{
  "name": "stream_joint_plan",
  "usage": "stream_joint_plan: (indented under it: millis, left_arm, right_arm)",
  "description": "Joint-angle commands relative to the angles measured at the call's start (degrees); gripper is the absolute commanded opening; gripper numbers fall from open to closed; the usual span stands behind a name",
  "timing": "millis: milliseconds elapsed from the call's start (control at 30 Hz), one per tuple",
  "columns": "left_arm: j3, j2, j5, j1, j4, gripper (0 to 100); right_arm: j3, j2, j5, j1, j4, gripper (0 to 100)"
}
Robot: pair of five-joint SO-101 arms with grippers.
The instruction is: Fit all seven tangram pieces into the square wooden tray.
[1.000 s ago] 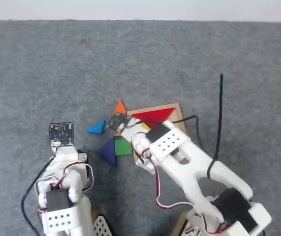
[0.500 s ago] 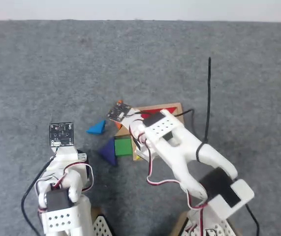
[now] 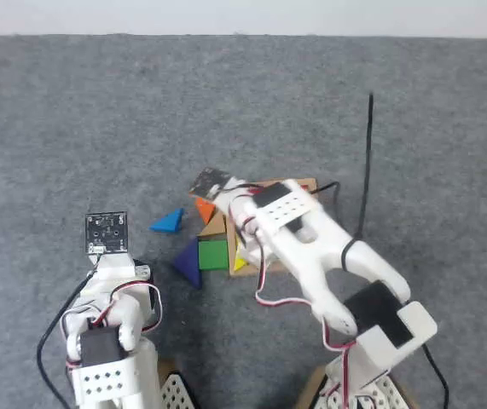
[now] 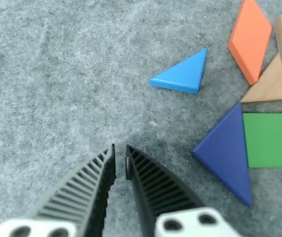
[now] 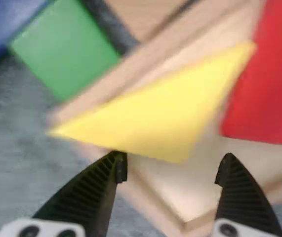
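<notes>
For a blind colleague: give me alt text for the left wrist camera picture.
The left gripper, shut and empty, hangs over a grey felt table cover. Ahead of it lie a light blue triangle, a dark blue triangle, a green square, an orange parallelogram and a plain wooden triangle.

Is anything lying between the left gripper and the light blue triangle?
Nothing visible. In the left wrist view, only grey mat lies between the left gripper and the light blue triangle; the dark blue triangle sits off to one side.
</notes>
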Motion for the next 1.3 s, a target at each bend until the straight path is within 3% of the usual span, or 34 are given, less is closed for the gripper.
stream_joint_plan:
  millis: [0, 500, 900, 1033, 1267]
  left_arm:
    - [-0.31, -0.97, -0.26, 0.26, 0.18, 4]
    - [-0.31, -0.97, -0.26, 0.26, 0.18, 4]
    - [-0.31, -0.97, -0.26, 0.26, 0.18, 4]
    - [-0.31, -0.97, -0.26, 0.35, 0.18, 4]
    - [-0.31, -0.97, -0.26, 0.35, 0.18, 4]
  right_arm:
    - [-3.16, 0.22, 1.93, 3.56, -1.01, 28.5]
    - [-7.65, 4.88, 1.41, 1.8, -5.85, 28.7]
    - [-12.13, -4.79, -1.49, 1.89, 3.38, 28.5]
    - [-9.76, -6.37, -7.65, 5.85, 7.96, 28.5]
    - [7.3, -23.52, -7.03, 9.89, -0.92, 28.4]
